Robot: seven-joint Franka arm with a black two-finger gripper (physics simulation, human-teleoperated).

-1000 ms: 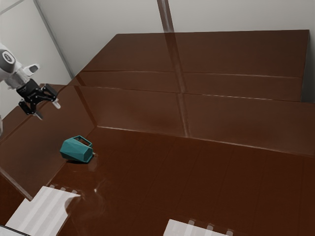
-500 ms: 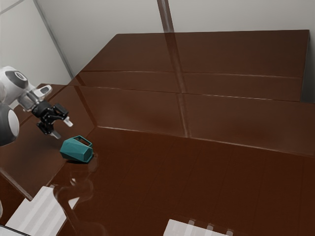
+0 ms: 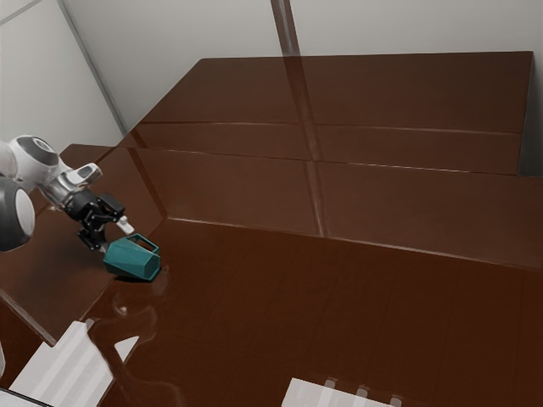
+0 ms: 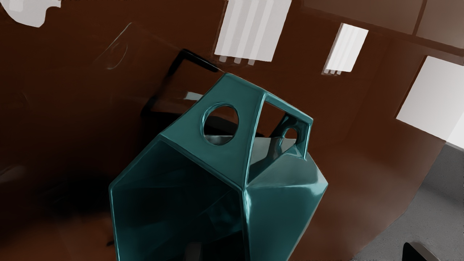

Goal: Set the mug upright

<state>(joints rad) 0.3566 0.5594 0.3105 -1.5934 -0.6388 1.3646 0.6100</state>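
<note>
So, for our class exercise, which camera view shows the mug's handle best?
The wrist view: it shows the handle close up, with its angular frame and the gap through it easy to make out. The exterior view shows the handle too, but only as a small, thin loop on the upper side of the tipped mug.

Arm (image 3: 36,161) angled down, jaws apart
</note>
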